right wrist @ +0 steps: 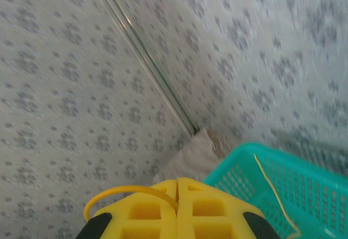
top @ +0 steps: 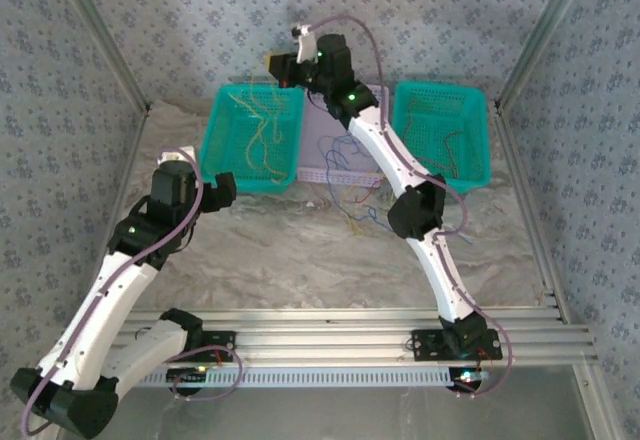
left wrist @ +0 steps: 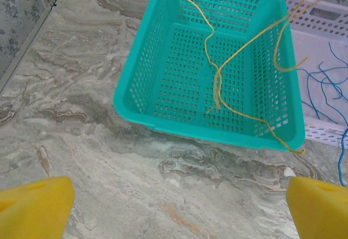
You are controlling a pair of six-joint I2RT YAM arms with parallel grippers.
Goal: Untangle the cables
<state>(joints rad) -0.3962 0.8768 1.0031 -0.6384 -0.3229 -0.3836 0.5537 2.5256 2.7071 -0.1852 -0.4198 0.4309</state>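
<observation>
You are holding your right gripper pinched shut on a yellow cable, which is looping out to the left from between the pressed-together pads; in the top view it is hovering over the far edge of the left basket. More yellow cables are lying in that basket, with the white tray just beside it, where blue cables are resting. Your left gripper is hanging wide open above the table just in front of the left basket, its fingers gripping nothing. In the top view, a tangle of blue and red cables is spilling from the tray's front onto the table, and thin cables of a colour hard to tell are lying in the right basket.
</observation>
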